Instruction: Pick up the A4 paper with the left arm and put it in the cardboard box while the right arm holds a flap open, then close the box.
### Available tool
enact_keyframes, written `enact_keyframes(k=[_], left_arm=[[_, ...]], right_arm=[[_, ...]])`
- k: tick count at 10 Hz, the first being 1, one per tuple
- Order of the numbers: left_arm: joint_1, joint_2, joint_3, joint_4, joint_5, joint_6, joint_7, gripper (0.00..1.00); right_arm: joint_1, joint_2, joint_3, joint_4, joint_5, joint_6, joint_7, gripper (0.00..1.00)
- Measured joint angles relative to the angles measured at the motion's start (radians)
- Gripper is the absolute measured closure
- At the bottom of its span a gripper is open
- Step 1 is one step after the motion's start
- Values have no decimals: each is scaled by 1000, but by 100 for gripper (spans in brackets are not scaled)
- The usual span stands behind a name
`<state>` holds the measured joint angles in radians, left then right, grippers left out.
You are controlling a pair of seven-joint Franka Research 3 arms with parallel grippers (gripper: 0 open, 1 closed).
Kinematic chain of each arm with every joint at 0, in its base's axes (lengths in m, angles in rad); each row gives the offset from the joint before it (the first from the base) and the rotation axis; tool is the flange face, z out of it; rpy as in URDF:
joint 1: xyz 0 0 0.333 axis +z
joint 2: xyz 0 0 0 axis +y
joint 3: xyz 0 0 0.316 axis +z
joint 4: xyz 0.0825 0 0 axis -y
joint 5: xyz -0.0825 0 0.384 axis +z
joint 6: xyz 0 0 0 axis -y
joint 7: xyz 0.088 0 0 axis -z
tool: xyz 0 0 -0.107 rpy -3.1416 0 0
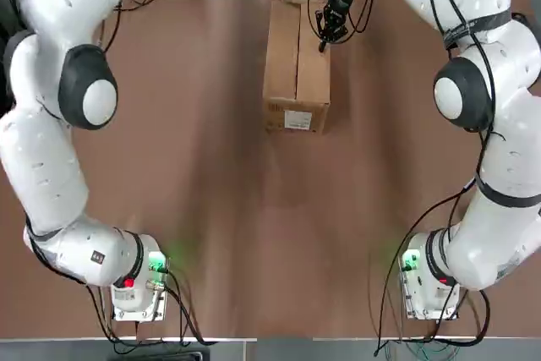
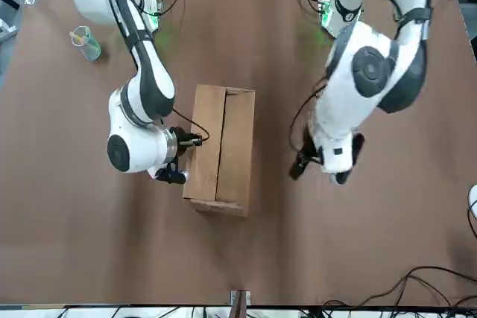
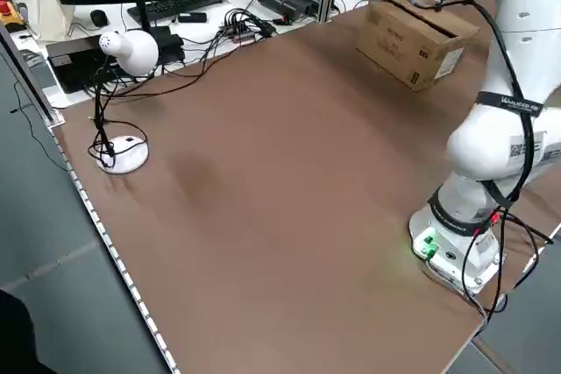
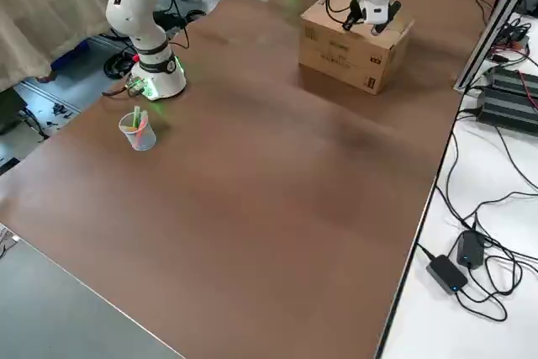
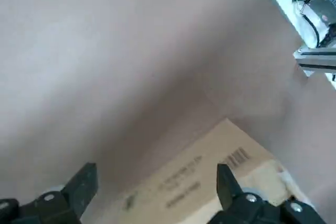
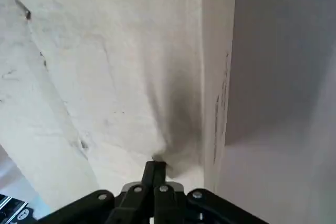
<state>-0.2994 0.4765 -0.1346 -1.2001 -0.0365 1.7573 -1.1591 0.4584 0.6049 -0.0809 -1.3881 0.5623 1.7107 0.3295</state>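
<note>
Right hand seemingly touching cardboard box

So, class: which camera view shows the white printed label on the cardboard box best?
The top view: the label faces the camera on the cardboard box's near end, unblocked. The left side view shows it small and slanted; the left wrist view shows only blurred print and a barcode. The front view hides it.

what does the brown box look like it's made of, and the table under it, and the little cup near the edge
The brown oblong box looks like matte corrugated cardboard: raw tan faces, a seam between its closed flaps, a white printed label on one end. The brown table top looks smooth with a soft sheen, perhaps laminate or a mat. The small clear cup looks like see-through plastic, though glass can't be excluded.
</note>
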Motion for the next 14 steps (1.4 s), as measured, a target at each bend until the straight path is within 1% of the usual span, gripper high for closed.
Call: enact_keyframes(k=[3,5,6,8,11,12,13,14], left_arm=[[107,-44,2,-1,4,-81,314,0],[200,-66,2,-2,9,-125,569,0],[224,-70,3,-2,35,-134,691,0],[223,-81,1,-2,88,-135,851,0],[251,-133,1,-9,93,-135,982,0],[257,-165,1,-39,93,-130,1002,0],[256,-215,-1,-106,93,-99,1013,0],[256,-279,-3,-195,93,-54,1015,0]], right_arm=[[6,0,0,-4,-16,13,31,99],[6,-1,0,-5,-16,14,35,99],[7,-1,0,-5,-16,14,43,99],[9,-1,0,2,-22,9,105,99],[14,8,-1,50,-38,-34,151,99],[14,3,-2,72,-39,-55,165,99],[13,-7,-5,93,-40,-73,173,99],[13,-30,-10,104,-52,-101,175,99]])
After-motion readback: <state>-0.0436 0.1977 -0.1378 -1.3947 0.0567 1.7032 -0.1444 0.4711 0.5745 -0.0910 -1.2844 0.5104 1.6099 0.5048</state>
